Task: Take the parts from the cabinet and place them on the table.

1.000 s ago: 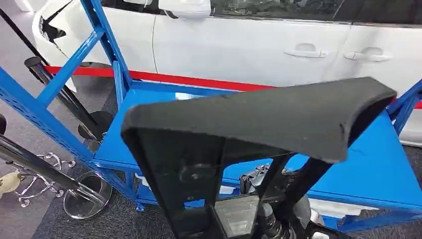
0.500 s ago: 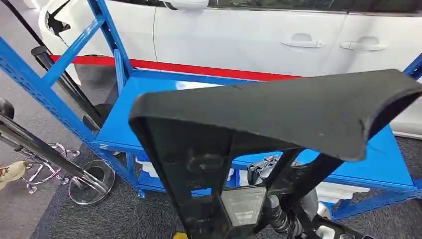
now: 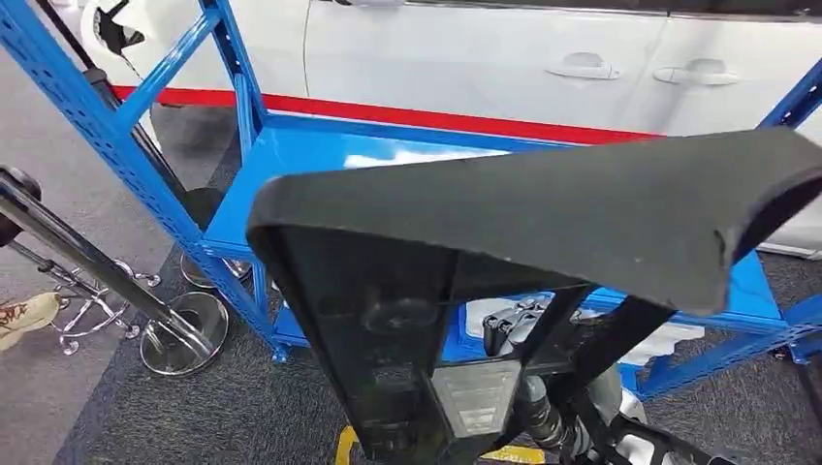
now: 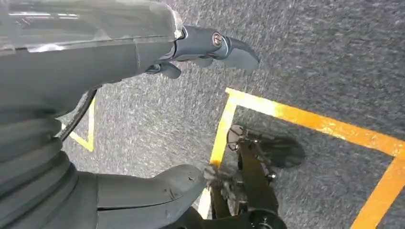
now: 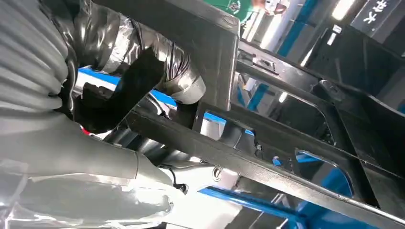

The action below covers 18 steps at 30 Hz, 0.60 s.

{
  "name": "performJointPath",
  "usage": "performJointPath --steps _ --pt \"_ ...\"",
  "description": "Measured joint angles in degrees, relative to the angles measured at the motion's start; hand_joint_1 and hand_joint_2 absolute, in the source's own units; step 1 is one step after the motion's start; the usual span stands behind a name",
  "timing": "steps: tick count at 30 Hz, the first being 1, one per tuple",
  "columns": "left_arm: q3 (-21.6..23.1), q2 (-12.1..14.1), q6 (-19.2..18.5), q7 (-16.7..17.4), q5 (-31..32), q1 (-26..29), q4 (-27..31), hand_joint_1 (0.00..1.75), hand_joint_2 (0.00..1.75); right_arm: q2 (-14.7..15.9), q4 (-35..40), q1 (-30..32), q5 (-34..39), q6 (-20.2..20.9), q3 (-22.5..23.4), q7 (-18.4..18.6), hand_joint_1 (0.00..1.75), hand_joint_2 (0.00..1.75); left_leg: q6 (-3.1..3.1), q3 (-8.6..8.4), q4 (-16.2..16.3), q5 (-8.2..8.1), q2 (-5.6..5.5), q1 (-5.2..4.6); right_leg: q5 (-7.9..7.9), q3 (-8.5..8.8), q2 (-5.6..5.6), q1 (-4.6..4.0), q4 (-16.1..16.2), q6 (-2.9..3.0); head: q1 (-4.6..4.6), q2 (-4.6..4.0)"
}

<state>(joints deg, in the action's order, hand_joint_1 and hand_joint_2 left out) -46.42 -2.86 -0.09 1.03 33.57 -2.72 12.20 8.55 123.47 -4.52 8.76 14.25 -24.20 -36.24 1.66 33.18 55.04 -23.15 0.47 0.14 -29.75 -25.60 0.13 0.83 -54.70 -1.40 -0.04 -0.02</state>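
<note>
A big black part, with a wide padded top and a frame of struts below, fills the middle of the head view, lifted in front of the blue cabinet. My right hand grips its struts from behind and is partly hidden by them. In the right wrist view the taped fingers wrap a bar of the black part. My left hand hangs over the carpet with its fingers spread and nothing in them.
A white car stands behind the cabinet. White items lie on the lower shelf. A chrome stand and a person's shoe are at the left. Yellow floor lines mark the grey carpet.
The whole picture has shifted: the cabinet sits higher in view and more carpet shows, so the camera has moved. The black part stays in my right hand.
</note>
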Motion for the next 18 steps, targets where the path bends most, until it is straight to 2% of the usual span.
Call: performJointPath --steps 2,3,4,5,6,7,8,9,10,11,12,13,14,15,16,17,18 --pt "0.0 0.0 0.0 -0.3 0.1 0.0 0.0 0.00 1.75 0.0 0.0 0.0 -0.2 -0.1 0.0 -0.6 1.75 1.75 -0.67 0.41 0.0 0.90 -0.03 -0.08 0.08 -0.49 0.02 -0.13 -0.1 0.46 0.00 0.00" --pt "0.0 0.1 0.0 -0.5 0.3 0.1 0.0 0.00 1.75 0.0 0.0 0.0 -0.7 -0.2 0.0 -1.1 1.75 1.75 -0.98 0.55 0.0 1.25 -0.05 -0.04 0.37 -0.72 -0.01 -0.11 -0.2 0.90 0.02 0.00" --pt "0.0 0.3 0.0 -0.9 0.6 0.1 0.0 0.00 1.75 -0.1 0.0 -0.2 -1.6 -0.4 0.0 -1.4 1.75 1.75 -1.29 1.01 0.1 0.92 -0.08 0.10 0.95 -1.18 -0.22 0.22 0.0 1.69 0.02 0.00" --pt "0.0 0.3 -0.1 -1.2 0.8 0.1 0.0 0.00 1.75 -0.2 0.0 -0.4 -2.4 -0.7 0.0 -1.8 1.75 1.75 -1.67 1.92 2.2 -2.07 -0.08 0.23 1.36 -1.89 -0.38 0.20 -0.2 2.31 0.00 0.00" --pt "0.0 0.6 -0.2 -1.4 1.0 0.1 0.0 0.00 1.75 -0.3 0.0 -0.4 -3.0 -1.3 0.0 -2.2 1.75 1.75 -1.94 3.16 5.9 -5.48 -0.09 0.36 1.74 -2.53 -0.46 0.11 -0.4 2.76 0.02 0.00" --pt "0.0 1.0 -0.4 -1.7 1.3 0.2 0.0 0.00 1.75 -0.4 0.0 -0.4 -3.6 -2.1 0.0 -2.6 1.75 1.75 -2.18 4.65 10.9 -8.79 -0.10 0.38 2.19 -3.20 -0.54 -0.04 -0.4 3.01 0.02 0.00" --pt "0.0 1.4 -0.5 -2.0 1.4 0.1 0.0 0.00 1.75 -0.4 0.0 -0.4 -4.0 -2.5 -0.1 -2.9 1.75 1.75 -2.39 6.20 16.1 -11.26 -0.09 0.38 2.62 -4.05 -0.62 -0.21 -0.7 3.07 0.02 0.00" --pt "0.0 1.7 -0.6 -2.2 1.6 0.1 0.0 0.00 1.75 -0.5 0.0 -0.4 -4.5 -3.1 -0.1 -3.2 1.75 1.75 -2.42 6.89 19.6 -12.14 -0.10 0.38 2.94 -4.85 -0.64 -0.34 -1.0 3.18 0.00 0.00" --pt "0.0 2.1 -0.8 -2.4 1.8 0.1 0.0 0.00 1.75 -0.5 0.0 -0.3 -4.9 -3.6 -0.1 -3.3 1.75 1.75 -2.30 6.36 20.4 -11.43 -0.10 0.37 3.28 -5.55 -0.66 -0.51 -1.2 3.22 0.00 0.00" --pt "0.0 2.3 -0.9 -2.6 1.9 0.1 0.0 0.00 1.75 -0.5 0.0 -0.3 -5.4 -4.3 -0.1 -3.5 1.75 1.75 -1.99 4.64 18.7 -9.63 -0.14 0.32 3.61 -6.13 -0.63 -0.69 -1.5 3.25 0.00 0.00" --pt "0.0 2.5 -1.0 -3.0 2.1 0.1 0.0 0.00 1.75 -0.6 0.2 -0.2 -5.8 -4.8 -0.1 -3.5 1.75 1.75 -1.40 1.87 14.7 -7.45 -0.32 0.13 3.94 -6.56 0.09 -0.97 -1.6 3.18 0.00 0.00" --pt "0.0 3.0 -1.1 -3.6 2.6 0.1 0.0 0.00 1.75 -0.6 0.6 -0.3 -6.0 -5.0 -0.1 -3.6 1.75 1.75 -0.31 -2.16 8.5 -5.46 -1.08 -0.15 4.38 -6.96 0.27 -1.29 -1.6 3.17 0.02 0.00" --pt "0.0 3.6 -1.3 -4.0 3.1 0.0 0.1 0.00 1.75 -0.6 1.2 -0.4 -5.9 -4.9 -0.1 -3.7 1.75 1.75 1.18 -5.49 3.4 -4.93 -3.63 -0.71 4.74 -7.28 0.40 -0.81 -1.6 3.17 0.06 0.00" --pt "0.0 4.0 -1.5 -4.3 3.3 0.0 0.1 0.00 1.75 -0.7 1.5 -0.7 -5.7 -4.5 -0.1 -3.8 1.75 1.75 2.29 -7.67 -0.2 -5.77 -4.92 -1.08 5.15 -7.58 0.61 -1.32 -1.6 2.85 0.06 0.00" --pt "0.0 4.2 -1.5 -4.5 3.6 0.2 0.1 0.00 1.75 -0.8 1.7 -0.8 -5.4 -3.8 -0.1 -3.8 1.75 1.75 1.71 -7.89 -1.7 -5.97 -4.53 -0.90 5.74 -7.93 0.86 -0.73 -1.6 2.44 -0.05 0.00" --pt "0.0 4.3 -1.5 -4.6 3.7 0.1 0.1 0.00 1.75 -0.9 1.8 -0.9 -5.3 -3.4 -0.1 -3.9 1.75 1.75 1.70 -7.82 -1.5 -5.68 -4.34 -1.34 6.28 -8.35 1.52 -0.50 -1.5 2.20 -0.07 0.00" --pt "0.0 4.4 -1.5 -4.7 3.9 0.0 0.1 0.00 1.75 -1.1 1.9 -0.9 -5.2 -2.8 -0.1 -3.9 1.75 1.75 1.77 -7.63 -1.5 -5.13 -3.91 -1.34 6.90 -8.63 2.03 -0.38 -1.3 1.89 -0.07 0.00"
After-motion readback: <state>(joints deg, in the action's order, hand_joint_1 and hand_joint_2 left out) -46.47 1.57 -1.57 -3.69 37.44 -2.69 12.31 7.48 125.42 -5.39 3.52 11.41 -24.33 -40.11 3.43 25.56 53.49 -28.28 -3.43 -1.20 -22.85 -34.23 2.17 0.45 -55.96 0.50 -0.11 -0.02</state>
